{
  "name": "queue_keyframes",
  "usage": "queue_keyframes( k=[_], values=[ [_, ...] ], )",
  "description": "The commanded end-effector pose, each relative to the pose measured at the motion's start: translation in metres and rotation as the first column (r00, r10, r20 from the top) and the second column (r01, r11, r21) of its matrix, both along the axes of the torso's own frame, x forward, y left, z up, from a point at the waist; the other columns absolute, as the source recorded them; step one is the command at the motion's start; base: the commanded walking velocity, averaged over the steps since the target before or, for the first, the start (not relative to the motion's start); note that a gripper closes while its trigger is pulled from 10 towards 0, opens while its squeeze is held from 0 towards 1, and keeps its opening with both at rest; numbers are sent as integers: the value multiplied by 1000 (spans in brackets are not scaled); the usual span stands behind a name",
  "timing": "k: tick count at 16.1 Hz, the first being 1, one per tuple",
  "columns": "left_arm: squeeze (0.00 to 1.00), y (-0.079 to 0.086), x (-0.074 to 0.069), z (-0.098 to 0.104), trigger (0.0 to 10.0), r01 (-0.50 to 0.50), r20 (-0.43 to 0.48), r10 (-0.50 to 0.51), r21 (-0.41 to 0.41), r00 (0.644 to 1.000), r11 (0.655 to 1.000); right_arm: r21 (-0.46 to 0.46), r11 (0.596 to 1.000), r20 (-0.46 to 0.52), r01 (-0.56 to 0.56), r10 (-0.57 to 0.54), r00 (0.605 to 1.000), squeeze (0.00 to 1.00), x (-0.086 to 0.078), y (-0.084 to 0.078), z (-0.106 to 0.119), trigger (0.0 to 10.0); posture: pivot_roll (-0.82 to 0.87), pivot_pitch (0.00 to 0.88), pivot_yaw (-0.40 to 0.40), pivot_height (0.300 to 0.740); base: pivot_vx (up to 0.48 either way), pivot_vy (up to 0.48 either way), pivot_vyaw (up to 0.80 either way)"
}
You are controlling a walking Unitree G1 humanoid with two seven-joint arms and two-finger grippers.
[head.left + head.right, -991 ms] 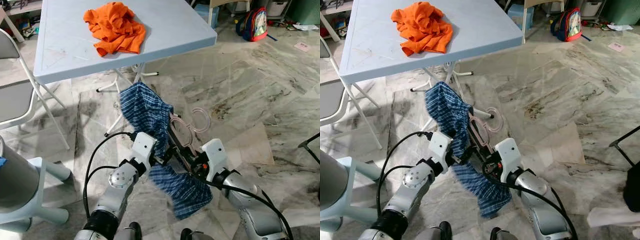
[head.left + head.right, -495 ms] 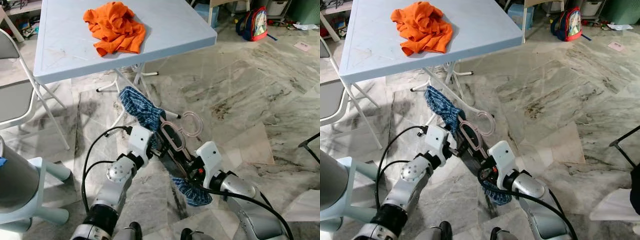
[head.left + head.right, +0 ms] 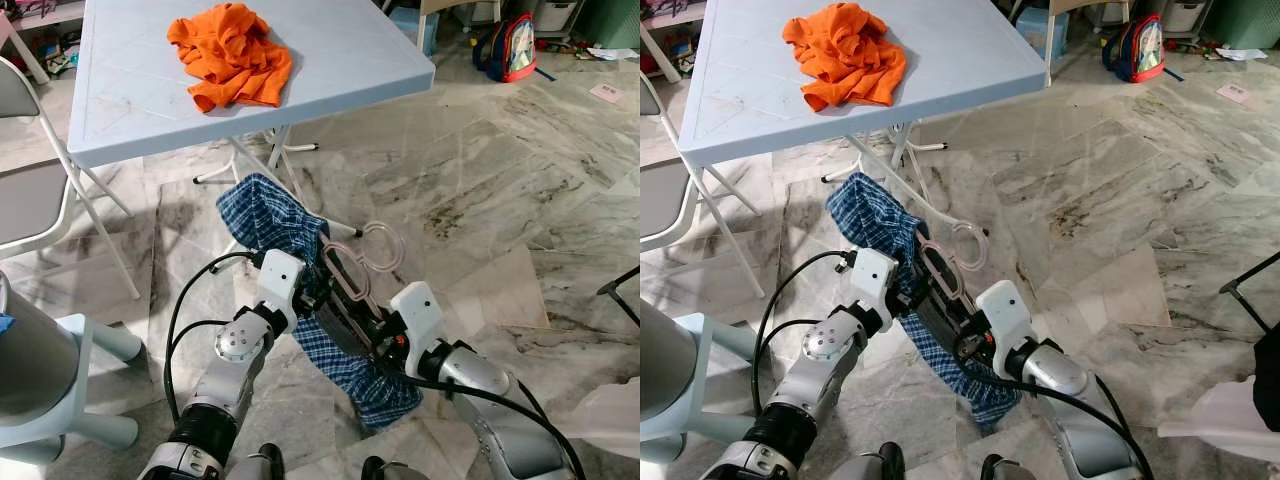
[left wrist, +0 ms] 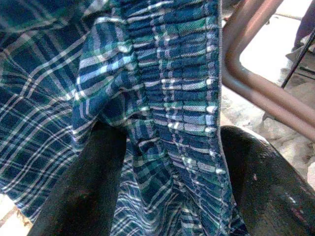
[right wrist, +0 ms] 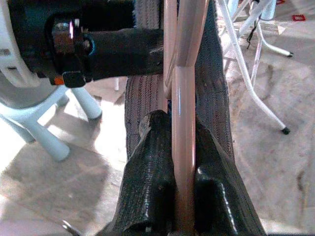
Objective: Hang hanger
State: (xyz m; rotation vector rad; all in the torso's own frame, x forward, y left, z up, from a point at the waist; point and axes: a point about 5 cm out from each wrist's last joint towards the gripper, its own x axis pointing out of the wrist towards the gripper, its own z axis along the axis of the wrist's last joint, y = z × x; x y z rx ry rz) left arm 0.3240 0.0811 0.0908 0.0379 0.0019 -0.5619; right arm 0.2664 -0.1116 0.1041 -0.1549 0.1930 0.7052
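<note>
**Right wrist view: hanger pinched tight, plaid cloth draped over it**

Right wrist view shows the right pincer (image 5: 183, 196) clamped hard on the pale pink hanger (image 3: 352, 280), one black finger pressed to each side of its bar, so the frame cannot twist while cloth is worked on it. From where I stand, the hanger is held high in front of the robot, above the marble floor (image 3: 520, 190), its hook (image 3: 380, 243) pointing up and away toward the table (image 3: 340, 60).

The left pincer (image 4: 170, 162) is open around the blue plaid shorts (image 3: 285, 225), its fingers on either side of a bunched fold near the elastic waistband, seemingly to hold the garment spread on the frame. The shorts hang across the hanger and trail below both arms.

An orange garment (image 3: 232, 52) lies crumpled on the table, untouched. No rail to hang from is in view.
</note>
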Motion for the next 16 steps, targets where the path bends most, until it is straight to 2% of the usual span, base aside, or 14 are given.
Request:
queue_keyframes(
  k=[1,3,6,10,12,14,15,16],
  values=[
    [0,8,0,-5,0,-28,-11,28,27,1000,999,-25,1000,30,2,-2,1000,0,0,0,2,10000,-17,219,59,740,0,0,0],
    [0,10,1,-3,0,-40,19,39,55,999,998,-72,997,47,4,0,999,0,1,0,0,10000,-16,220,60,740,0,0,0],
    [0,10,2,1,0,-35,75,27,112,997,993,-80,996,59,29,-25,998,0,2,2,-1,10000,-15,222,61,740,0,0,0],
    [0,9,1,4,0,-39,191,-14,273,981,961,-93,995,53,32,-27,998,0,2,3,-3,10000,-17,221,59,740,0,0,0],
    [0,8,1,3,0,-39,192,-16,277,981,960,-113,992,49,60,-55,997,0,4,0,-5,10000,-17,222,58,740,0,0,0],
    [0,3,-2,0,0,-21,185,-32,279,982,960,-106,991,65,82,-75,995,0,7,4,-4,10000,-18,222,58,740,0,0,0],
    [0,2,-3,-2,1412,-19,181,-35,286,983,958,-102,990,72,93,-86,994,0,8,5,-3,10000,-17,222,57,740,0,0,0],
    [0,2,-3,-5,10000,-27,165,-22,289,986,957,-96,990,84,101,-93,992,0,9,6,-2,10000,-17,222,57,740,0,0,0]
  ],
)
